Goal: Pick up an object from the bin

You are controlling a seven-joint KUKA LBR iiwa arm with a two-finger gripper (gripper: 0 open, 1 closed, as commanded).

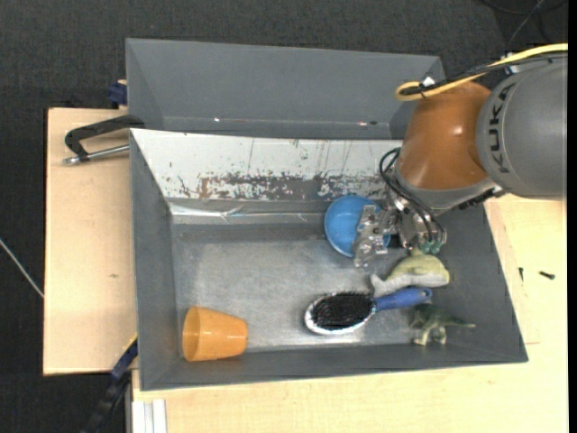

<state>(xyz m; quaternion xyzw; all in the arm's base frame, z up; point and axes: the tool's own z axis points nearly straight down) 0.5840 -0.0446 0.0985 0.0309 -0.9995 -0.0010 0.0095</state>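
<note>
Gripper (370, 240), openness untellable, just right of round blue ball (343, 225), perhaps touching.

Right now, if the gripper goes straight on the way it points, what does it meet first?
Probably the blue ball by the back wall; the gripper sits at its right edge. Depth is unclear, so it might instead reach the bin floor beside it.

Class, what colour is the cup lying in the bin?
The cup is orange, clearest in the camera view.
</note>
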